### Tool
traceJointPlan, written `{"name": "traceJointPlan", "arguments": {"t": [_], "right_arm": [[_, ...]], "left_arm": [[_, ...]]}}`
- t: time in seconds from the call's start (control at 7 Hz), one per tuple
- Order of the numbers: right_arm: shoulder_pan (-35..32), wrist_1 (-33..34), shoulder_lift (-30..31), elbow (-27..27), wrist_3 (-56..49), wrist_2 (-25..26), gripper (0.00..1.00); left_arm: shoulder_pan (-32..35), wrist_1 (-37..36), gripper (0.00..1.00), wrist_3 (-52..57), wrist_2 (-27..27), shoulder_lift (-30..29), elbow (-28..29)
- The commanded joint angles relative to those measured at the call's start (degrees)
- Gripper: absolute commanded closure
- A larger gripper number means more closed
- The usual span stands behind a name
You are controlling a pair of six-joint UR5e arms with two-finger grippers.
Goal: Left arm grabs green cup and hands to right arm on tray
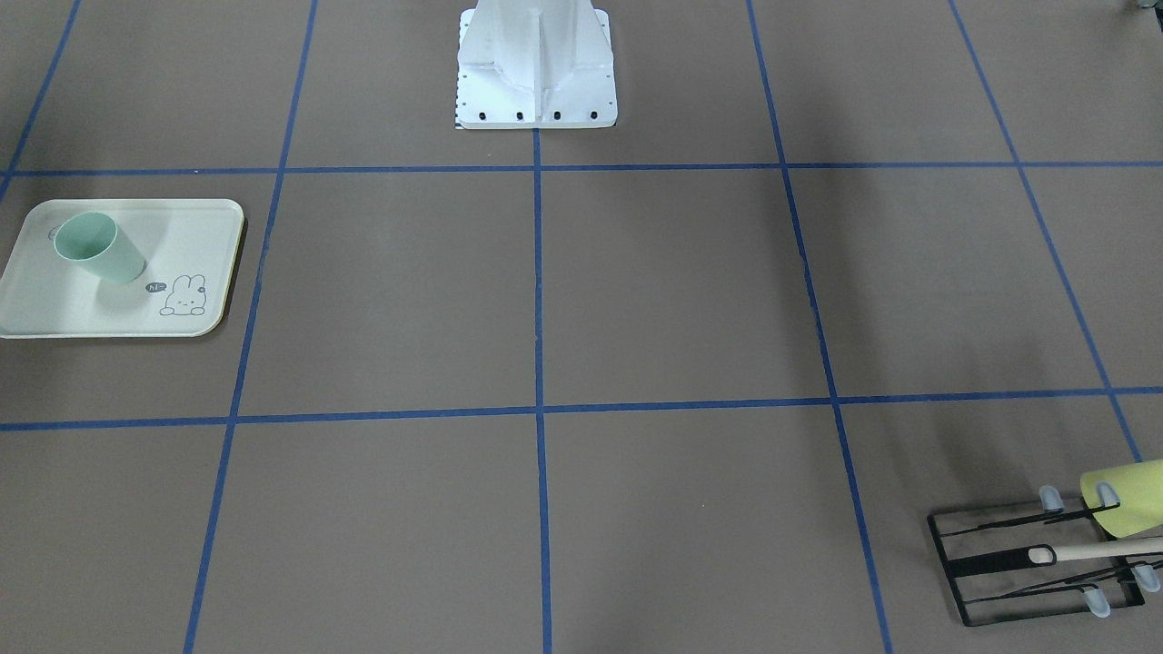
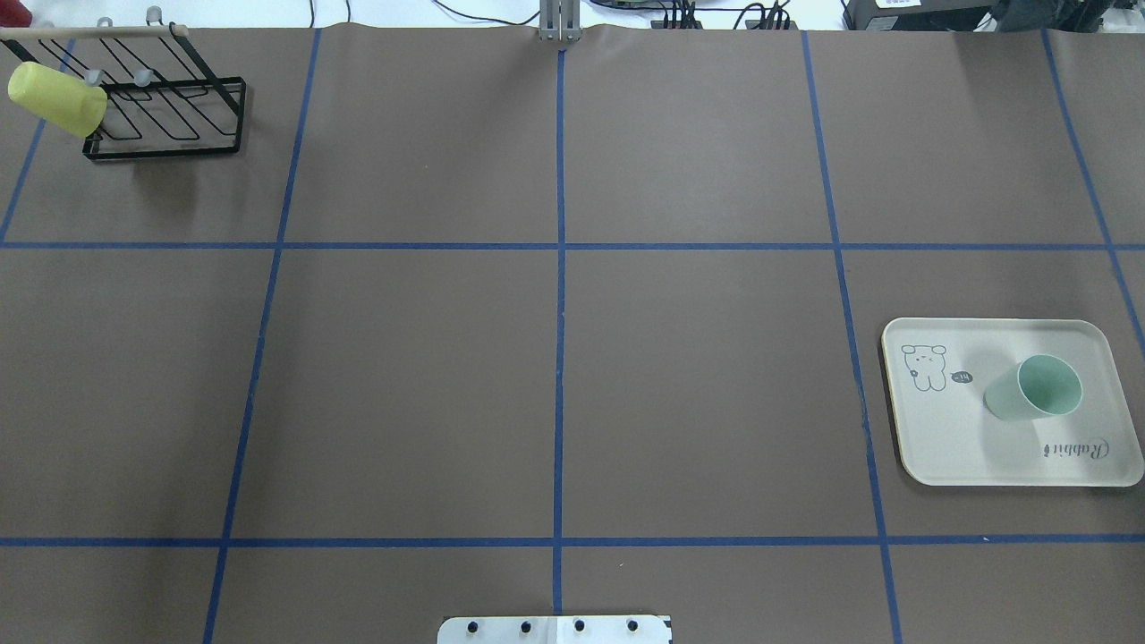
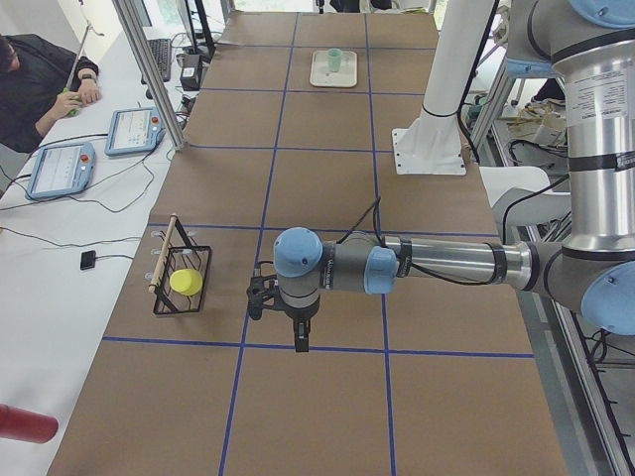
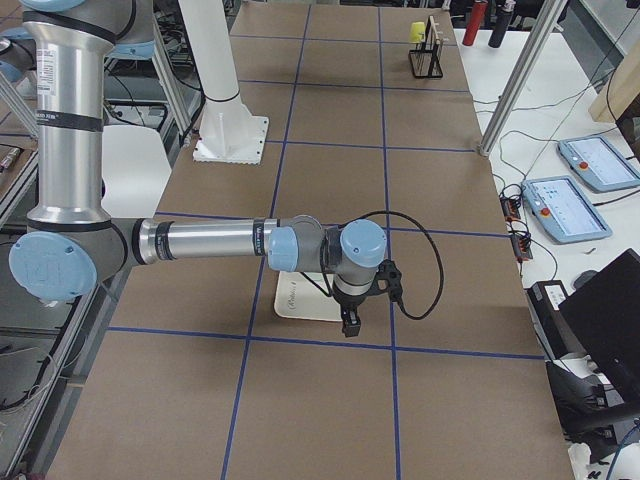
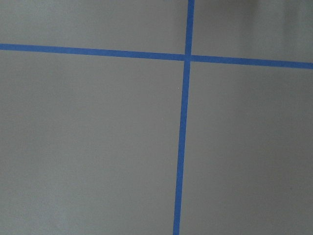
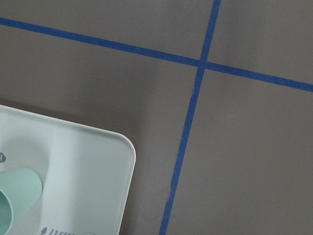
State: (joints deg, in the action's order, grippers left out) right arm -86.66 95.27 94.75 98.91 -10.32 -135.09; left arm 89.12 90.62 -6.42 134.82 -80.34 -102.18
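The green cup (image 2: pixel 1033 389) stands upright on the cream tray (image 2: pixel 948 447) at the table's right side. It also shows in the front view (image 1: pixel 100 247), on the tray (image 1: pixel 195 232). The right wrist view shows the tray's corner (image 6: pixel 88 166) and part of the cup (image 6: pixel 14 200). The left gripper (image 3: pixel 298 342) hangs over bare table near the rack, and only the left side view shows it. The right gripper (image 4: pixel 350 325) hangs beside the tray (image 4: pixel 300 300), and only the right side view shows it. I cannot tell whether either is open or shut.
A yellow-green cup (image 2: pixel 55 98) hangs on the black wire rack (image 2: pixel 179 116) at the far left corner. The white robot base (image 1: pixel 536 73) stands at the near middle edge. An operator (image 3: pixel 40 79) and tablets sit beside the table.
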Motion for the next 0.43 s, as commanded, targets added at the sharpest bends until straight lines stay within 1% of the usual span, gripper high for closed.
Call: {"name": "traceJointPlan", "arguments": {"t": [0.0,0.29], "right_arm": [[0.00,0.00,-0.01,0.14,0.03,0.00,0.01],[0.00,0.00,-0.01,0.14,0.12,0.00,0.01]], "left_arm": [[0.00,0.00,0.00,0.00,0.09,0.01,-0.03],[0.00,0.00,0.00,0.00,0.00,-0.08,0.14]]}}
